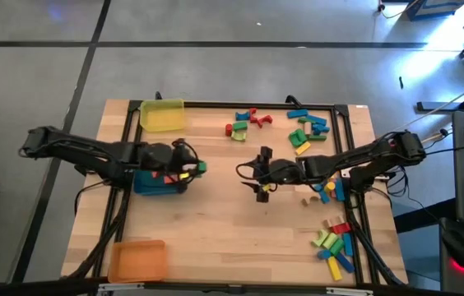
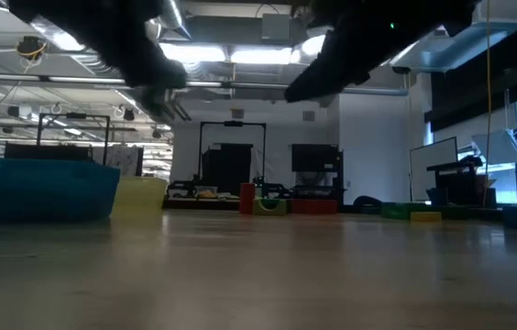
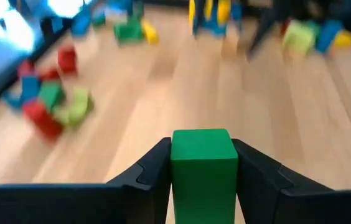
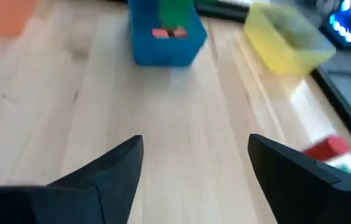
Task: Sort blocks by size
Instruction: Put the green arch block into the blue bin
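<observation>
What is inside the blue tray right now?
The right wrist view shows a pink-red block lying in the blue tray. In the high view, the left gripper, clamping a green block, hangs over the tray and covers most of its inside.

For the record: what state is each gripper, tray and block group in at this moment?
Left gripper: shut on a green block, by the blue tray.
Right gripper: open, empty, above mid-table.
Blue tray: holds at least one red block.
Yellow tray: nothing visible inside.
Orange tray: nothing visible inside.
Loose blocks: scattered unsorted along the table's far and right sides.
</observation>
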`<state>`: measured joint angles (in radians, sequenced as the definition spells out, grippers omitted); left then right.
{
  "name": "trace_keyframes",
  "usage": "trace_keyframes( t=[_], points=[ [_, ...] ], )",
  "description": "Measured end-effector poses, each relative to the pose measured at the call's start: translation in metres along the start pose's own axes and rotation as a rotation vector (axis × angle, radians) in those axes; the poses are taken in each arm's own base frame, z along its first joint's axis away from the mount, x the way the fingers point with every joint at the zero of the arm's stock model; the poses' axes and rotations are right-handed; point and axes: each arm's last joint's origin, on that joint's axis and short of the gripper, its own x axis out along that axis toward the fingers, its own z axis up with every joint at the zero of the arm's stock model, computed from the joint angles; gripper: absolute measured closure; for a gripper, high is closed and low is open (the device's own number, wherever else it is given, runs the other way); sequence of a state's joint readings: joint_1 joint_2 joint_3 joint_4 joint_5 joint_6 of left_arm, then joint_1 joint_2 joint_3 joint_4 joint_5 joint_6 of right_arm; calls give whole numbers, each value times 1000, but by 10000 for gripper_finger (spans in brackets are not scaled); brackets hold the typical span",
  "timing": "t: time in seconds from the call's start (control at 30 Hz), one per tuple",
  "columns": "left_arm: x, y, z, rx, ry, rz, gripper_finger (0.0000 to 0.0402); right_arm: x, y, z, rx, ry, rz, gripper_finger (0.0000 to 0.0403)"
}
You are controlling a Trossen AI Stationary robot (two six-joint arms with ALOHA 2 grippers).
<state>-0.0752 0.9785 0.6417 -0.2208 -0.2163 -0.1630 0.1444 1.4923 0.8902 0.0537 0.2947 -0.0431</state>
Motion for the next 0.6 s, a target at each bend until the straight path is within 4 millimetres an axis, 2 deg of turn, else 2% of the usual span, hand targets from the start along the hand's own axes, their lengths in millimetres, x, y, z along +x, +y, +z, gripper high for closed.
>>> trace_keyframes(
  t=[0.17, 0.3, 0.4, 0.6],
  points=[
    [-28, -1, -5, -40, 238, 22, 274, 6, 2, -10, 29, 70, 1, 112],
    [-40, 1, -17, -84, 435, 77, 273, 9, 3, -12, 58, 84, 0, 112],
    [-41, 2, -28, -112, 519, 116, 273, 11, 4, -14, 63, 94, -1, 111],
    [-27, 3, -50, -101, 623, 159, 273, 11, 4, -14, 64, 92, -3, 111]
  ],
)
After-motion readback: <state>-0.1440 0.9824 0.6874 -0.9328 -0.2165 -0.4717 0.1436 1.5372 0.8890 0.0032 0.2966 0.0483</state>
